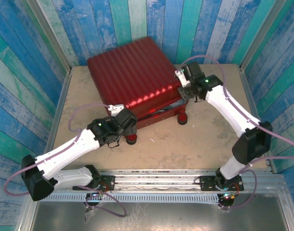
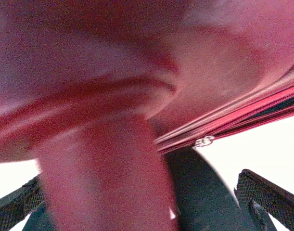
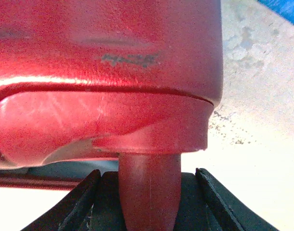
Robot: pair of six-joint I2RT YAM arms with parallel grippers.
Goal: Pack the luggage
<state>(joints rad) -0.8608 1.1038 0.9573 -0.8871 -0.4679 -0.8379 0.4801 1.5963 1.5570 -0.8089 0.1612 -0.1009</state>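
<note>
1 luggage (image 1: 132,72) lies flat at the back middle of the table (image 1: 185,149), lid nearly down. Blue plank walls (image 1: 137,19) hem in 3 sides. On its near side are 2 red-and-black wheels: left wheel (image 1: 131,140) and right wheel (image 1: 183,118).

The left gripper (image 1: 130,121) crowds the near-left corner, fingers (image 2: 262,192) spread wide. The right gripper (image 1: 184,89) is at the right corner, fingers (image 3: 77,202) half-closed around 1 red strut (image 3: 149,187). I cannot tell whether they pinch it.
</note>
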